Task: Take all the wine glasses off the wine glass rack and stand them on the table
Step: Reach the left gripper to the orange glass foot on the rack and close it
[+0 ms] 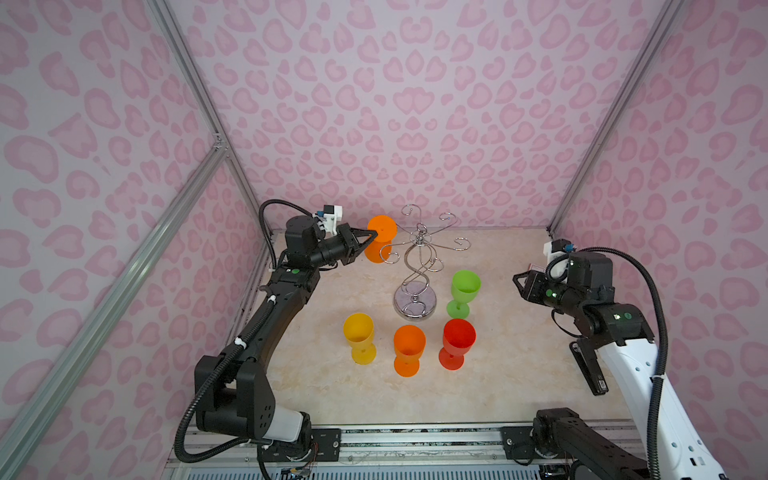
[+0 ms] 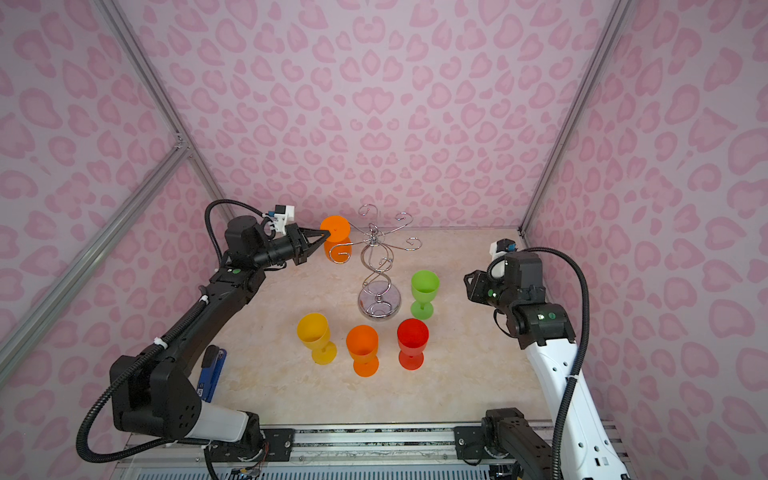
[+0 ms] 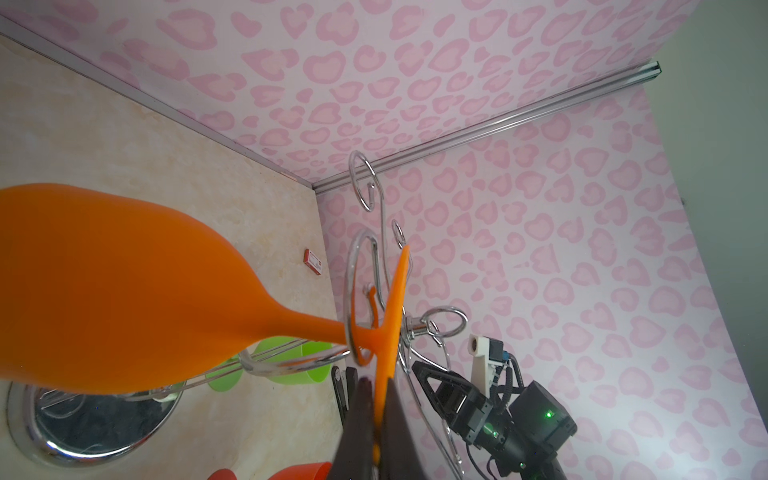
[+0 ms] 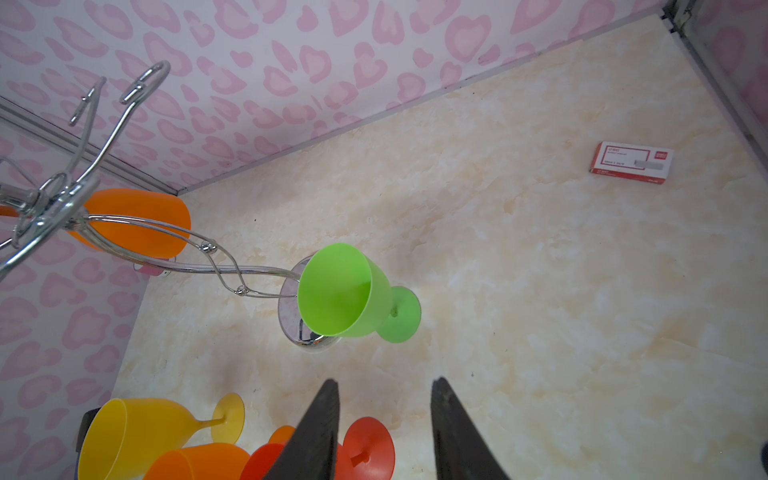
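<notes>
An orange wine glass (image 1: 379,245) (image 2: 335,241) hangs upside down from a hook arm at the back left of the chrome wine glass rack (image 1: 419,266) (image 2: 376,270). My left gripper (image 1: 373,235) (image 2: 326,236) is shut on the rim of its round foot. In the left wrist view the foot (image 3: 395,299) shows edge-on, pinched between the dark fingers (image 3: 362,415), with the stem passing through a rack loop (image 3: 353,266). My right gripper (image 1: 518,283) (image 2: 469,283) (image 4: 384,386) stands open and empty at the right, away from the rack.
Upright on the table stand a yellow glass (image 1: 360,337), an orange glass (image 1: 409,350), a red glass (image 1: 457,343) and a green glass (image 1: 464,291), which is next to the rack's base. A small red-and-white box (image 4: 631,163) lies near the back right corner. A blue tool (image 2: 212,374) lies beside the left arm.
</notes>
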### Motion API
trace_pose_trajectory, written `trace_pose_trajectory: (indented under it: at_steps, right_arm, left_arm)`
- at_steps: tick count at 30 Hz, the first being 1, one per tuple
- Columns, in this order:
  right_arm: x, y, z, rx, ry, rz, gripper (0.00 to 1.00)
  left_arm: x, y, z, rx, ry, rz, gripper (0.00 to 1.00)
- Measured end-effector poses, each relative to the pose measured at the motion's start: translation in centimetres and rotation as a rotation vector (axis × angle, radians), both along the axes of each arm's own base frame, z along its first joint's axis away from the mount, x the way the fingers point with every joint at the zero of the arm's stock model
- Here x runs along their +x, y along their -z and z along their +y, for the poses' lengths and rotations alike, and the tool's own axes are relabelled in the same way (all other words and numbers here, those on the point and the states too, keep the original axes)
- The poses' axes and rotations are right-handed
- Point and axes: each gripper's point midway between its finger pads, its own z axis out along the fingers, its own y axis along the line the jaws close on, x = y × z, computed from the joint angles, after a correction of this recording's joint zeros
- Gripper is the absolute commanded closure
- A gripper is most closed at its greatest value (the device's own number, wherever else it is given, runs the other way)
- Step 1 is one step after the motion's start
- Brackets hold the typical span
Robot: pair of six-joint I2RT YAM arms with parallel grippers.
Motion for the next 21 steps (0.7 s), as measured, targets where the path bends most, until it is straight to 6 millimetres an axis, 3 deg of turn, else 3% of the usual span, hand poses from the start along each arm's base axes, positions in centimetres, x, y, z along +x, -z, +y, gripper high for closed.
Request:
trace_pose_trajectory:
  at_steps: [21]
  right_arm:
    - [0.1,0.2,0.3,0.025,-0.004,-0.009,0.63]
  left_arm:
    - [0.1,-2.0,1.4,-0.047,-0.023,0.018,0.97]
